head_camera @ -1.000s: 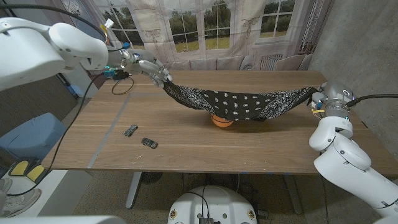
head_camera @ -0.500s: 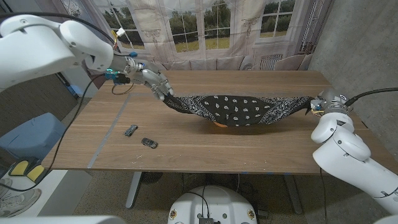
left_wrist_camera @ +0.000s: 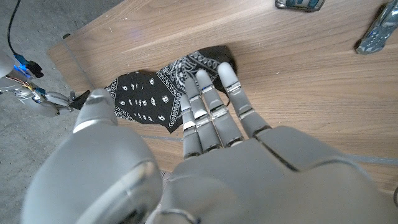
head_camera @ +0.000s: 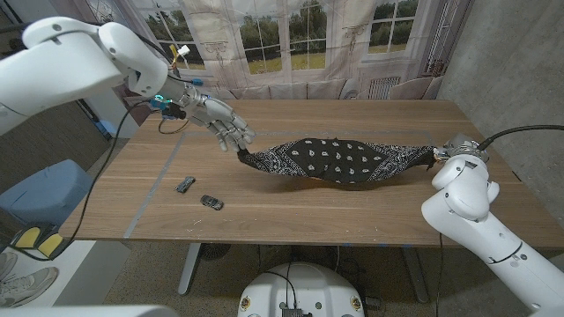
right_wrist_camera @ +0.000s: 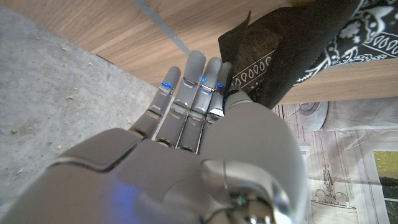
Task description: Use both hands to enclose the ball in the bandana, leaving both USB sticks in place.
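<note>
A black paisley bandana (head_camera: 339,158) hangs stretched across the table's middle and bulges over the ball, which is hidden under it. My left hand (head_camera: 229,132) pinches the bandana's left corner well above the wood; its fingers (left_wrist_camera: 214,109) reach over the cloth (left_wrist_camera: 146,99). At the table's right edge my right hand (head_camera: 445,152) grips the other corner, the cloth (right_wrist_camera: 292,43) bunched against its fingers (right_wrist_camera: 196,87). Two USB sticks (head_camera: 185,184) (head_camera: 211,202) lie near the front left, apart from the cloth, and appear as sticks (left_wrist_camera: 300,3) (left_wrist_camera: 379,28) beyond my left hand.
A grey tape line (head_camera: 157,189) runs across the table's left part. A blue bin (head_camera: 44,189) stands on the floor to the left. Sofa and windows lie behind the far edge. Bare wood stretches in front of the bandana.
Both hands have come down and nearer, lowering the stretched bandana. The orange ball, visible under the cloth a second ago, is now covered. The USB sticks have not moved.
</note>
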